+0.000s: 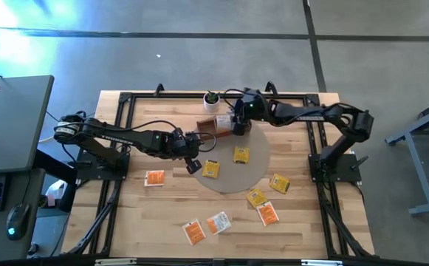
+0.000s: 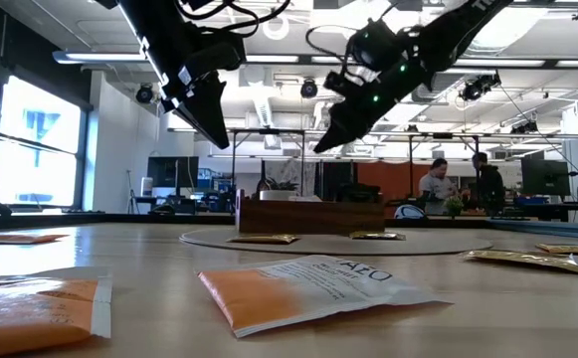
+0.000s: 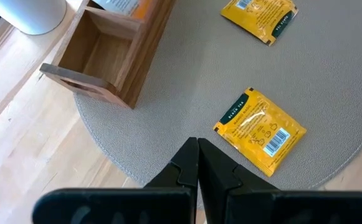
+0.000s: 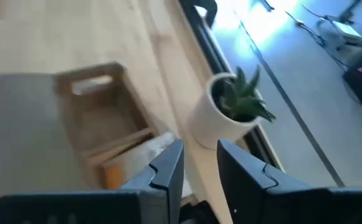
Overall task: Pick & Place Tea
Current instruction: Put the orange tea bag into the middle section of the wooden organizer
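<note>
Several flat square tea sachets lie about: two yellow ones (image 1: 211, 168) (image 1: 241, 154) on the round grey mat (image 1: 255, 174), more yellow ones (image 1: 279, 182) and orange ones (image 1: 153, 178) (image 1: 218, 222) on the wooden table. One orange-and-white sachet (image 4: 128, 163) lies in the brown tray (image 1: 213, 127). My left gripper (image 1: 193, 165) is shut and empty, above the mat's left edge, just short of a yellow sachet (image 3: 260, 130). My right gripper (image 4: 199, 163) hangs over the tray's right end, open by a narrow gap and empty.
A small white pot with a plant (image 1: 212, 99) stands just behind the tray, close to my right gripper (image 1: 236, 127). Black frame rails (image 1: 125, 140) run along the table's sides. In the low view both grippers (image 2: 209, 119) (image 2: 333, 134) hang well above the tabletop.
</note>
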### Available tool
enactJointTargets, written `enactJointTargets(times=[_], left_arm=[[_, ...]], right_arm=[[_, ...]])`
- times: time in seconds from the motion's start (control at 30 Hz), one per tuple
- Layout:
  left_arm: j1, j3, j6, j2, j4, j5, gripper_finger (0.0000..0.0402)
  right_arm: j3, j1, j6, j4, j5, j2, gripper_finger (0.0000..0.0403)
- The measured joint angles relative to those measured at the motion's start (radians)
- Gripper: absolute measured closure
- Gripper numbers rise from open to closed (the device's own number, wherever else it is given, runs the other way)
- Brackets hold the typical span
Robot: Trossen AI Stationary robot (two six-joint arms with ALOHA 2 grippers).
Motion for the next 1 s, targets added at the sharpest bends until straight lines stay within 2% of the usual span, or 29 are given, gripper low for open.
enactJointTargets(times=[0.1, 0.2, 0.53, 0.63, 0.8, 1.0], left_arm=[[0.000, 0.000, 0.000, 0.000, -0.004, -0.001, 0.0402], [0.000, 0.000, 0.000, 0.000, -0.003, -0.001, 0.0402], [0.000, 0.000, 0.000, 0.000, 0.004, -0.001, 0.0402], [0.000, 0.000, 0.000, 0.000, 0.019, -0.001, 0.0402], [0.000, 0.000, -0.003, 0.000, 0.033, 0.004, 0.0402], [0.000, 0.000, -0.006, 0.000, 0.070, 0.036, 0.0402]], right_arm=[[0.000, 0.039, 0.000, -0.064, -0.050, -0.057, 0.0308], [0.000, 0.127, 0.007, -0.172, -0.092, -0.114, 0.0308], [0.000, 0.567, 0.163, -0.516, -0.061, -0.150, 0.0298], [0.000, 0.673, 0.207, -0.527, -0.060, -0.150, 0.0286], [0.000, 0.811, 0.378, -0.530, -0.052, -0.142, 0.0260], [0.000, 0.953, 0.529, -0.553, -0.005, -0.065, 0.0230]])
